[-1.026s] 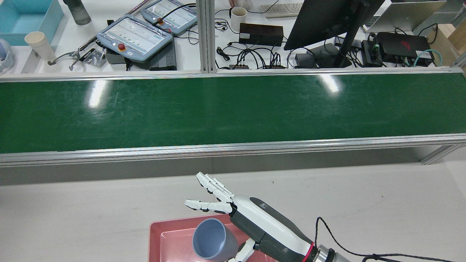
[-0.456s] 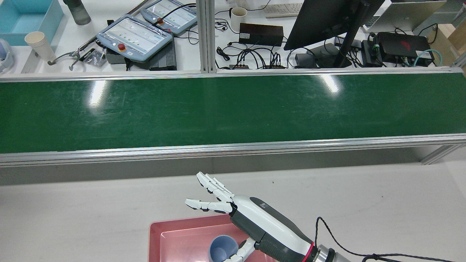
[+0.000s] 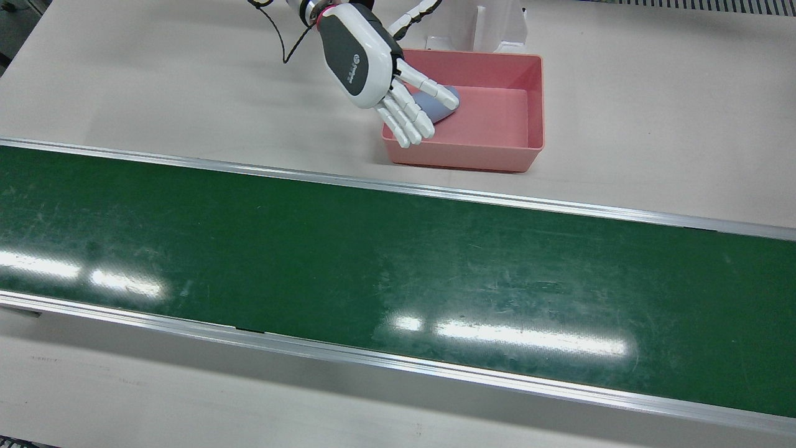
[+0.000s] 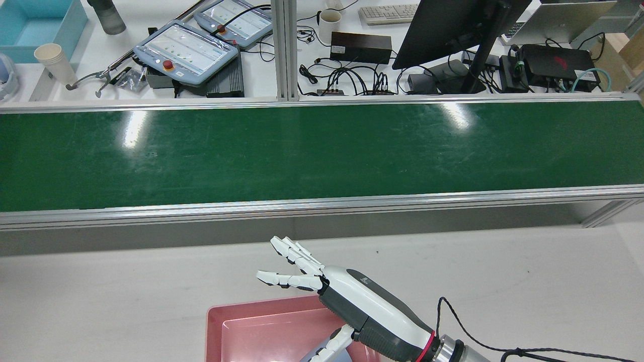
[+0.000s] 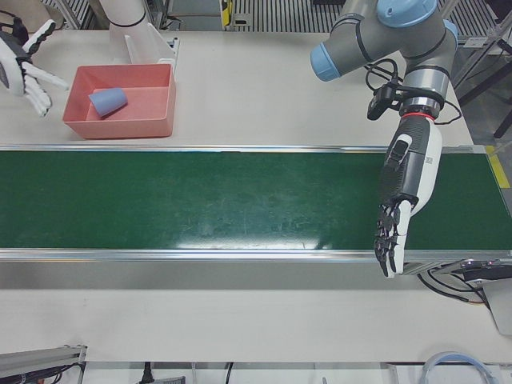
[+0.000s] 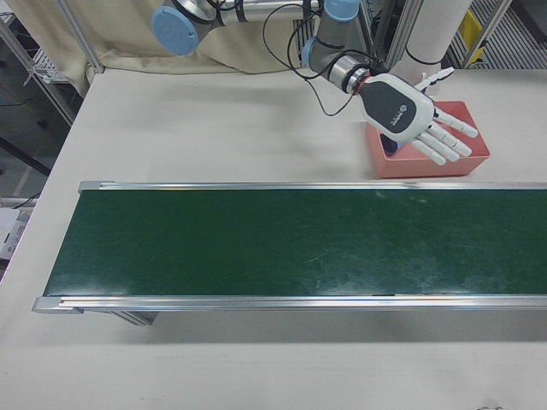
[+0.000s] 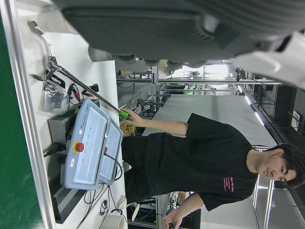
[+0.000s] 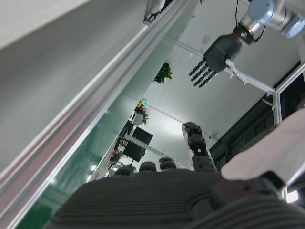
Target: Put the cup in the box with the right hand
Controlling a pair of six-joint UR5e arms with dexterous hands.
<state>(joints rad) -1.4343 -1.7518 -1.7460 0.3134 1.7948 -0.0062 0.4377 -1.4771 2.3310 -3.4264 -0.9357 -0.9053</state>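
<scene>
Front view: the cup (image 3: 440,104) is seen lying on its side inside the pink box (image 3: 535,99), near one end wall, just under the fingertips of the right hand (image 3: 379,74), whose fingers are spread apart and clamped on nothing. If the hand is withdrawn low, the cup or box rim could be clipped and the box dragged across the desk (image 3: 186,81).

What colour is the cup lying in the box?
Pale blue-grey cup, lying on its side in the pink box; clearest in the left-front view.
</scene>
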